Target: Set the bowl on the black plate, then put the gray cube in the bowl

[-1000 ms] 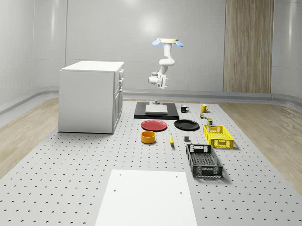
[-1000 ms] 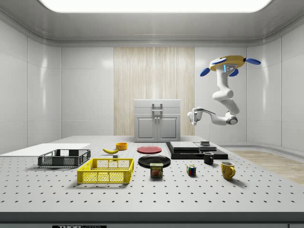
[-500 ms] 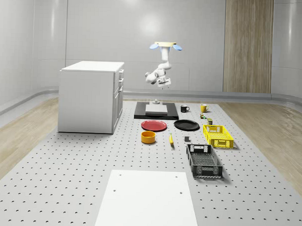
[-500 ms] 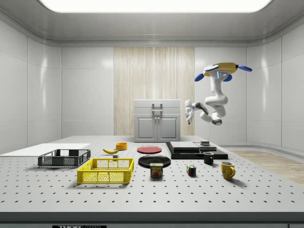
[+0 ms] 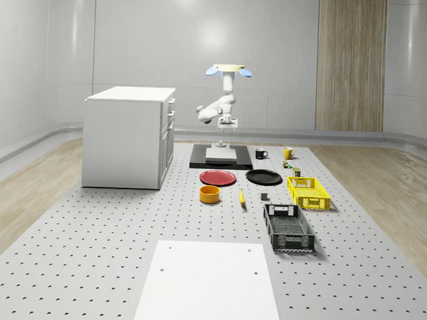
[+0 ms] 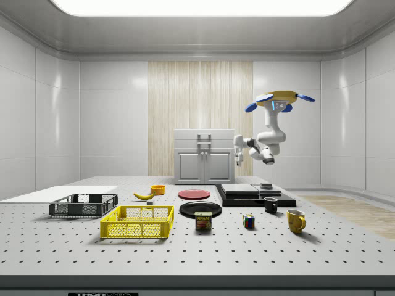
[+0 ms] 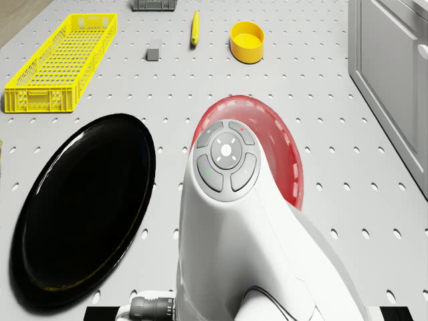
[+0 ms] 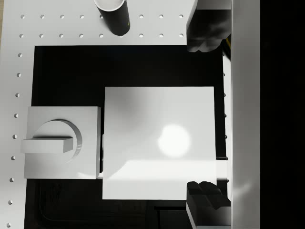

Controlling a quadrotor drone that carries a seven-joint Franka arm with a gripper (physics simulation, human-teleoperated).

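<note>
drone (image 5: 228,69) hovers above the far end of the table (image 5: 91,254), over the black slab (image 5: 221,161) that carries a white square pad (image 8: 158,142) and a small white block with a knob (image 8: 62,142). arm is folded under it, elbow toward the cabinet (image 5: 129,134) in the whole-scene view.

gripper (image 8: 206,112) hangs pointing straight down over the slab, well above it. fingers (image 8: 206,32) are spread wide, white pad showing between them in the wrist view, nothing held. in the side view the gripper (image 6: 238,159) sits in front of the cabinet, clear of everything on the table.

bowl (image 5: 210,194) is yellow, upright on the bare table, near side of the red plate (image 5: 218,178), not touching it. banana (image 5: 241,197) lies just to its right in the whole-scene view. black plate (image 5: 263,177) sits beside the red plate, on its right, bare. drone view: bowl (image 7: 247,41), black plate (image 7: 83,207), red plate (image 7: 284,154) partly behind the arm.

gray cube (image 7: 153,53) is on the table between the banana (image 7: 194,27) and the yellow crate (image 7: 60,63), apart from both.

black crate (image 5: 288,227) is nearest the camera on the right. black mug (image 5: 261,154), yellow mug (image 5: 288,153), a can (image 6: 203,221) and a coloured puzzle cube (image 6: 248,221) sit at the far right.
</note>
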